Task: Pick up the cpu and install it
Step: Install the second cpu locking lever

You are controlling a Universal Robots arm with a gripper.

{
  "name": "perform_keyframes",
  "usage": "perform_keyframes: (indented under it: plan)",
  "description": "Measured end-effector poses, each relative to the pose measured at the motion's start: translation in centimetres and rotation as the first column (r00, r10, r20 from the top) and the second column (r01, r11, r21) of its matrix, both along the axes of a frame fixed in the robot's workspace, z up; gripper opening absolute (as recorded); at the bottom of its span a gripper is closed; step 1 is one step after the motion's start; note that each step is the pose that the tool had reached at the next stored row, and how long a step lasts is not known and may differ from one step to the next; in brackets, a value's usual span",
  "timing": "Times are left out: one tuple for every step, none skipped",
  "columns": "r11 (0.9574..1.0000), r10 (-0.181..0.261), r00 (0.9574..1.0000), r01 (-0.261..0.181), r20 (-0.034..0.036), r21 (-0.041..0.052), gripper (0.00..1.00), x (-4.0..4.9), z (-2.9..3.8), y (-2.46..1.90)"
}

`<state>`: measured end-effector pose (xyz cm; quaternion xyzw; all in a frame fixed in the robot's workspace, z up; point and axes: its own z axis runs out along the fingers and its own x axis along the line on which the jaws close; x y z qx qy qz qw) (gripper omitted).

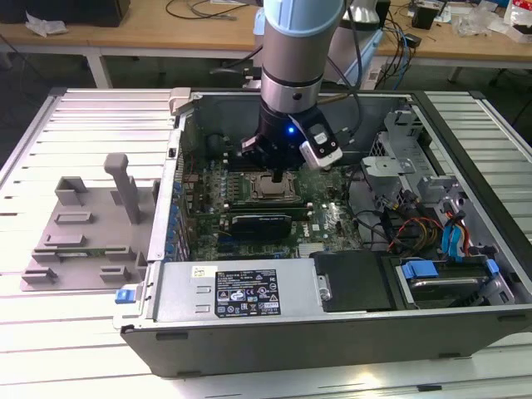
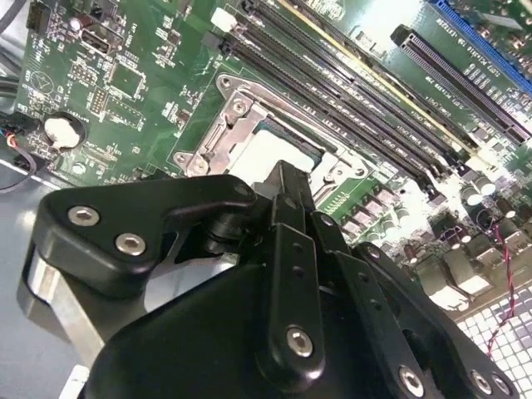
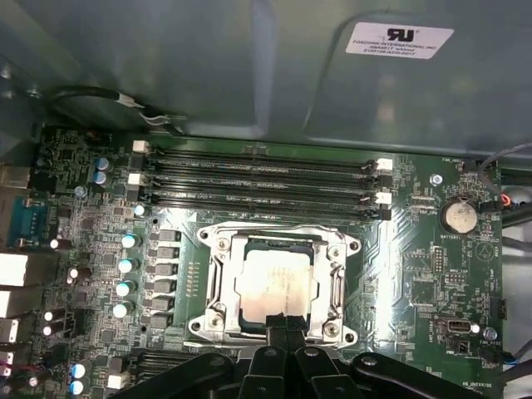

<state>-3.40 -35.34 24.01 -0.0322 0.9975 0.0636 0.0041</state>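
The cpu (image 3: 278, 281), a flat square chip with a pale silver top, lies flat inside the metal socket frame (image 3: 218, 249) on the green motherboard. In the exterior view it sits mid-board (image 1: 273, 188) directly under the arm. My gripper (image 3: 287, 322) hangs just over the cpu's edge with its two black fingers pressed together and nothing visible between them. I cannot tell whether the tips touch the chip. In the second wrist view the gripper (image 2: 289, 176) covers part of the cpu (image 2: 270, 148) and its socket frame (image 2: 223, 125).
Black memory slots (image 3: 258, 179) run alongside the socket. The case holds a power supply (image 1: 241, 291), a drive cage with blue cables (image 1: 453, 241) and loose wires. A grey fixture block (image 1: 83, 237) stands on the slatted table at the exterior view's left.
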Motion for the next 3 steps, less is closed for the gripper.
perform_keyframes:
  plan:
    - [1.0, 0.0, 1.0, 0.0, 0.0, 0.0, 0.11, 0.0, 0.0, 0.0]
    - [1.0, 0.0, 1.0, 0.0, 0.0, 0.0, 0.11, 0.01, 0.0, 0.0]
    - [1.0, 0.0, 1.0, 0.0, 0.0, 0.0, 0.11, 0.02, 0.0, 0.0]
